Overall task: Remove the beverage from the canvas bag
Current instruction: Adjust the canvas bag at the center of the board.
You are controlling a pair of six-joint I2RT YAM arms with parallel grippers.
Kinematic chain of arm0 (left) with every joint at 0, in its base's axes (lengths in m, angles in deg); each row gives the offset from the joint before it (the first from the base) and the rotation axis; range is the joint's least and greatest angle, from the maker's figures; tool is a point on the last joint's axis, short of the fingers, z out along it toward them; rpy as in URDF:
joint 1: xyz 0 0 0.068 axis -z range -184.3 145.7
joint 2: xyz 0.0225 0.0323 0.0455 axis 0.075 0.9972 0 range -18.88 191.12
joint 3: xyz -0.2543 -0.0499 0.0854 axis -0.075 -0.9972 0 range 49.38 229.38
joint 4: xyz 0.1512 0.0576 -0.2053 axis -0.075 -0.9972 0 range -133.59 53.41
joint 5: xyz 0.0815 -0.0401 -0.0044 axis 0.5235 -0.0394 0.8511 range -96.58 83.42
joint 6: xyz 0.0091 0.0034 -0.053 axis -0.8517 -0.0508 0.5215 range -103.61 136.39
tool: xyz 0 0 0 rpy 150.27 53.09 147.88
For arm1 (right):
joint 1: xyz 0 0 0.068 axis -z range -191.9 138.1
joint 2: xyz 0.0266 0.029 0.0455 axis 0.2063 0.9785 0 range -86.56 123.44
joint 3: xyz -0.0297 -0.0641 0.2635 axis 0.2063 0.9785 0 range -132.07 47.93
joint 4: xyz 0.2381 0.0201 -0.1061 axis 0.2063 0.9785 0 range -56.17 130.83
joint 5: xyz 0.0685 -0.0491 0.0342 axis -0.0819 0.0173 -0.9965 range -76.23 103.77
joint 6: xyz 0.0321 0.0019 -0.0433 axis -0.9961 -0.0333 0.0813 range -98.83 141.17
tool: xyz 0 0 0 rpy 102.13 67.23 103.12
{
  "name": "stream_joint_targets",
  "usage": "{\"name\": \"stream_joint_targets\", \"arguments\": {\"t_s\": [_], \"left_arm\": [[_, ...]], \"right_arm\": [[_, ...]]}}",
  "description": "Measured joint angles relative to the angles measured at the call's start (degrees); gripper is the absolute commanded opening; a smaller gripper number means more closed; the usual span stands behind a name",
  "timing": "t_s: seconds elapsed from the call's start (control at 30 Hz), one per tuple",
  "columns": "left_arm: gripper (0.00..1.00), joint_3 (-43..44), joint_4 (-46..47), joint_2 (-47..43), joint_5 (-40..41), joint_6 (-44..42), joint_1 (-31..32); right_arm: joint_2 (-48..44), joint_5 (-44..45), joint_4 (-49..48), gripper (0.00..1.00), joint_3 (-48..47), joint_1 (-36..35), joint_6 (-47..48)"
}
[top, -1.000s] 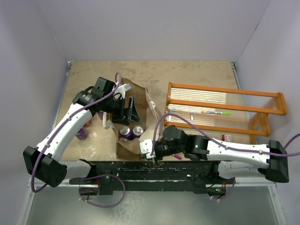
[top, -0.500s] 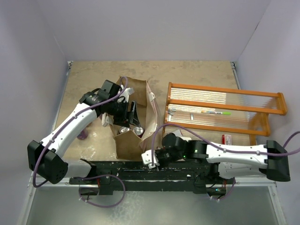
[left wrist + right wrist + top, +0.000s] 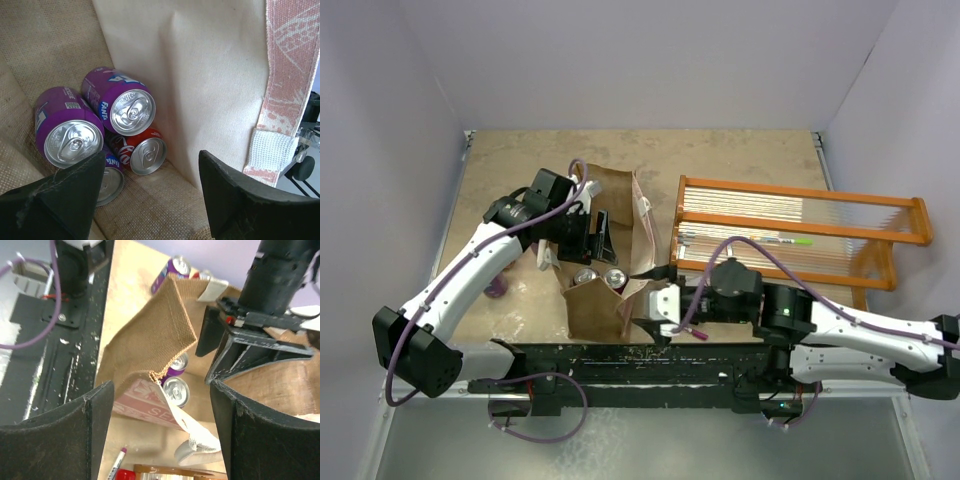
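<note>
The tan canvas bag (image 3: pixel 603 305) stands open in the middle of the table, one white handle (image 3: pixel 210 442) hanging off its right rim. Inside lie purple Fanta cans (image 3: pixel 126 99) and one red cola can (image 3: pixel 142 150), tops towards me. My left gripper (image 3: pixel 599 237) reaches into the bag's mouth. In the left wrist view the left gripper (image 3: pixel 151 156) is open just above the cans, touching none. My right gripper (image 3: pixel 655 303) is open at the bag's right side. The bag's rim (image 3: pixel 162 372) and handle lie loose between the right gripper's fingers.
An orange wooden rack (image 3: pixel 800 235) stands right of the bag, a green pen lying behind its rails. A purple can (image 3: pixel 495 288) stands on the table left of the bag. A pink-tipped marker (image 3: pixel 700 333) lies under the right arm, near the black front rail (image 3: pixel 620 360).
My right gripper has opened, let go of the bag's near right edge and moved away from the front rail. The bag stands more upright. The left gripper has dipped further into the bag's mouth.
</note>
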Motion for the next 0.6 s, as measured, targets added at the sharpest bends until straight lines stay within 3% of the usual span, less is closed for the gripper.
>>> {"name": "stream_joint_targets", "arguments": {"t_s": [0.17,0.3,0.43,0.6], "left_arm": [[0.83,0.0,0.4,0.0,-0.3,0.2,0.0],[0.83,0.0,0.7,0.0,-1.7,0.2,0.0],[0.83,0.0,0.6,0.4,-3.6,0.0,0.0],[0.82,-0.2,0.6,3.0,-5.6,-1.0,0.0]], "right_arm": [[6.6,-0.8,0.4,0.63,-0.2,1.6,2.4],[9.6,-4.1,2.3,0.39,-0.2,1.7,4.5],[9.7,-7.2,2.6,0.22,-0.2,2.1,6.0],[10.7,-13.7,-0.4,0.14,1.6,2.2,6.2]]}}
